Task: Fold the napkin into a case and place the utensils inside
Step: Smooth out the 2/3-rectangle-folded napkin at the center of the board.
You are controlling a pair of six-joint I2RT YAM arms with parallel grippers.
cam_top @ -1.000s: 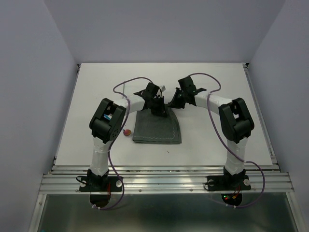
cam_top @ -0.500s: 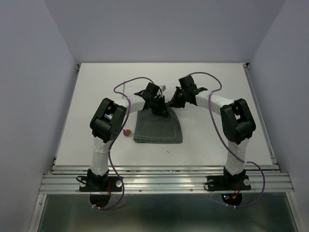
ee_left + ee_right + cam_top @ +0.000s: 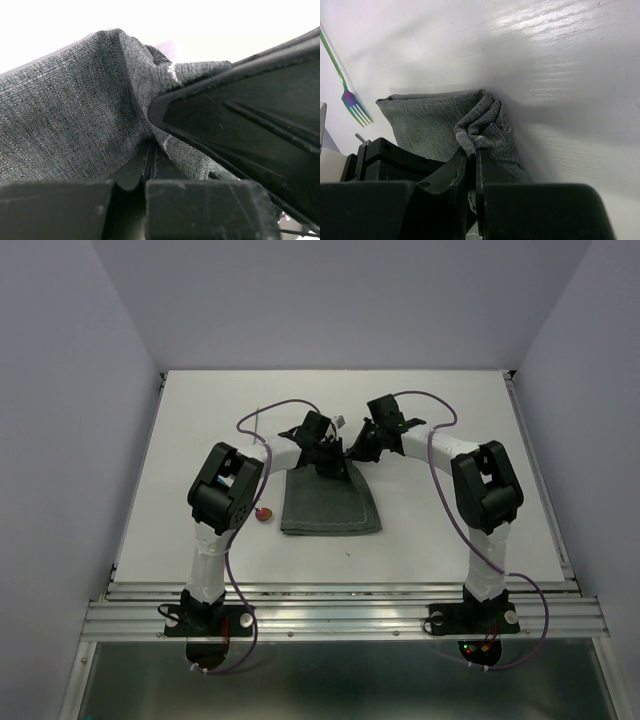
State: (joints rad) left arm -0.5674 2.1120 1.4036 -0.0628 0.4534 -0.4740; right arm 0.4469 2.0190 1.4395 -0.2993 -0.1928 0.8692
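Folding is the step you are on, with your left claw (image 3: 150,150) and right claw (image 3: 471,160) each clamped on the bunched far edge of the dark grey square fabric napkin (image 3: 330,505) lying mid white counter (image 3: 450,440); next, I judge, draw both corners evenly nearward.

I work in a robotics lab test cell. It is a bare white surface (image 3: 200,440) boxed in by plain pale walls (image 3: 340,300) behind it and on both sides. Along the surface's near edge run aluminium rails (image 3: 340,612) carrying my bolted arm bases (image 3: 205,620). Purple cables (image 3: 425,393) and small status lights (image 3: 470,648) show there too.
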